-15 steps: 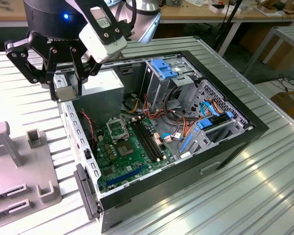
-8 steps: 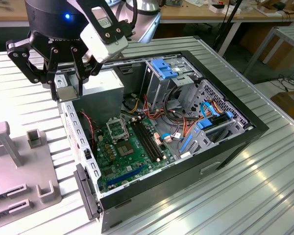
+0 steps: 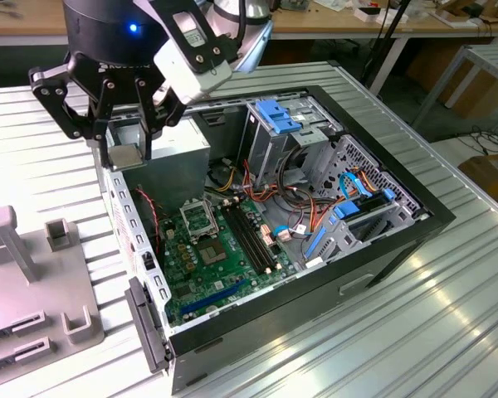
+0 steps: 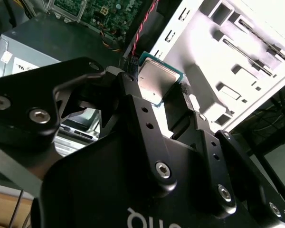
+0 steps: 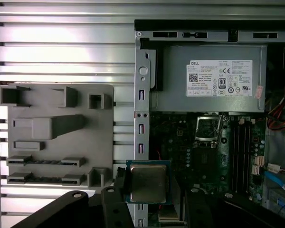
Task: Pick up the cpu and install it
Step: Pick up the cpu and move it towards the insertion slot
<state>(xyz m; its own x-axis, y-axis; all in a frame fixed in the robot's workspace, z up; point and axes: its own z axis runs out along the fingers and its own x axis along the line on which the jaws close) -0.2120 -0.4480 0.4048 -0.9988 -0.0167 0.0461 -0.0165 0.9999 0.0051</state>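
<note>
The cpu [image 3: 126, 156], a small square chip with a shiny silver top, hangs in the air with my gripper [image 3: 126, 157] shut on it. In the exterior view it is above the left wall of the open computer case [image 3: 432, 217], near the power supply [image 3: 168, 162]. In the first wrist view the cpu [image 5: 148, 183] sits between the black fingers [image 5: 115, 199], over the case's metal edge. The second wrist view shows the cpu [image 4: 156, 80] clamped edge to edge. The black socket [image 3: 201, 217] with its metal frame lies on the green motherboard [image 3: 232, 282], lower down and towards the exterior view's right of the chip.
A grey fixture plate [image 3: 33, 274] with slots and posts lies on the ribbed metal table [image 3: 448, 323], to the exterior view's left of the case. Inside the case are memory slots [image 3: 251, 236], a blue-topped drive cage [image 3: 282, 116] and cable bundles [image 3: 315, 207].
</note>
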